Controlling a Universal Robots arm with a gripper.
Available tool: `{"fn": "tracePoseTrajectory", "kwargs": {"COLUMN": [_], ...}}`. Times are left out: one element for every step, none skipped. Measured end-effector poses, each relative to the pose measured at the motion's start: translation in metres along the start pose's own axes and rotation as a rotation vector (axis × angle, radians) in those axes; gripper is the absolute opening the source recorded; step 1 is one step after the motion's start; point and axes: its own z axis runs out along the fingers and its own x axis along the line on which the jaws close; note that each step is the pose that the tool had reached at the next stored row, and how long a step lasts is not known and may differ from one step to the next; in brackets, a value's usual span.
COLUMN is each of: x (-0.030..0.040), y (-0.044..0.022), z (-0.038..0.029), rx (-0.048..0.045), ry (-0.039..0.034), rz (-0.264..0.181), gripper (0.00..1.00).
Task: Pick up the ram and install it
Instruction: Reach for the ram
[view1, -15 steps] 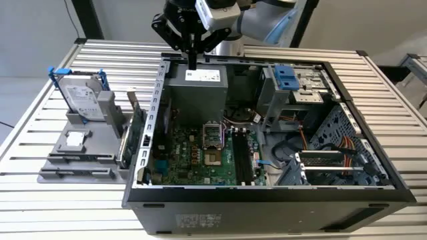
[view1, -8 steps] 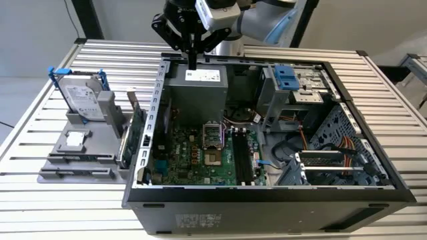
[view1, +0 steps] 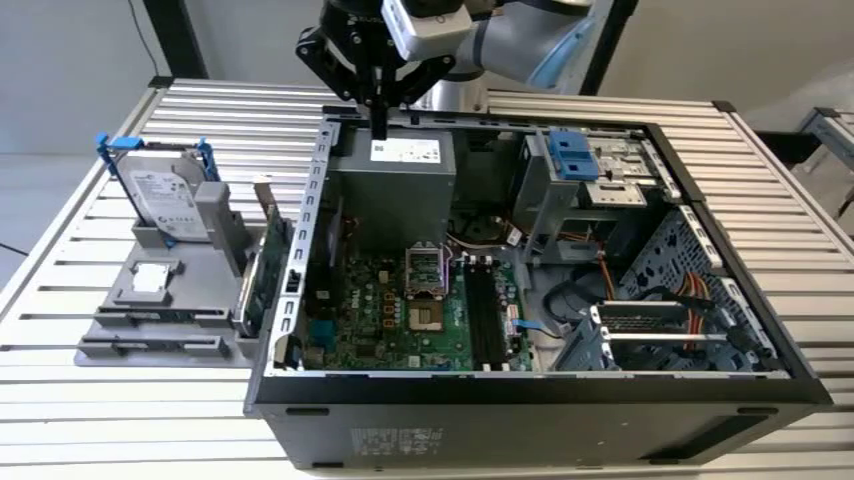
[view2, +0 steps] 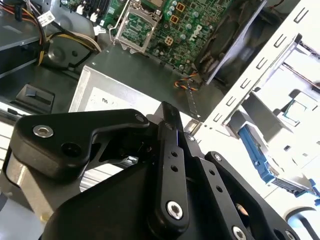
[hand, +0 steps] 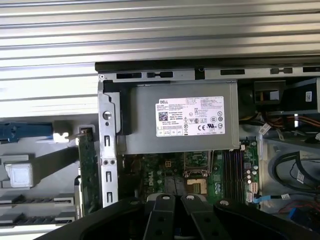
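Note:
My gripper (view1: 379, 132) hangs over the far wall of the open computer case (view1: 694, 215), just above the grey power supply (view1: 395, 185). Its two black fingers (view2: 169, 131) are pressed together with nothing between them. In the first wrist view the gripper (hand: 176, 199) sits over the green motherboard (hand: 165, 172). The black memory slots (view1: 486, 322) on the motherboard run beside the processor socket (view1: 424, 275). A thin greyish stick, which I take for the ram (view1: 158, 320), lies edge-on in a long slot of the grey holder (view1: 127, 355) at the exterior view's left, well away from the gripper.
On the holder stand a silver hard drive in a blue frame (view1: 163, 200) and a green expansion card (view1: 271, 262) close to the case wall. Inside the case are a drive cage with a blue latch (view1: 571, 158) and orange cables (view1: 667, 295). A slatted metal table (view1: 80, 440) carries everything.

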Motion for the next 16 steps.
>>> {"fn": "tracePoseTrajectory", "kwargs": {"x": [0.0012,0.0024,0.0036,0.0048,0.0058,0.0070,0.0080,0.0092,0.0105,0.0116,0.0129,0.0141,0.0152,0.0162,0.0172,0.0182], "y": [-0.0001,-0.0002,-0.0003,-0.0003,-0.0004,-0.0005,-0.0006,-0.0006,-0.0007,-0.0008,-0.0009,-0.0010,-0.0011,-0.0011,-0.0012,-0.0013], "z": [0.0000,-0.0001,0.0000,-0.0001,-0.0001,-0.0002,-0.0002,-0.0002,-0.0002,-0.0002,-0.0003,-0.0003,-0.0003,-0.0003,-0.0004,-0.0004], "rx": [0.0000,0.0000,-0.0001,0.0000,0.0000,0.0000,0.0000,0.0000,0.0000,-0.0001,-0.0001,0.0000,0.0000,0.0000,-0.0001,0.0000], "ry": [0.0000,0.0000,0.0000,0.0000,0.0000,0.0000,0.0000,0.0000,0.0000,-0.0001,0.0000,0.0000,0.0000,0.0000,0.0000,0.0000], "rz": [0.000,0.000,0.000,0.000,0.000,0.000,0.000,0.000,0.000,0.000,0.000,0.000,0.000,0.000,0.000,0.000], "gripper": [0.00,0.00,0.00,0.00,0.00,0.00,0.00,0.00,0.00,0.00,0.00,0.00,0.00,0.00,0.00,0.00]}}
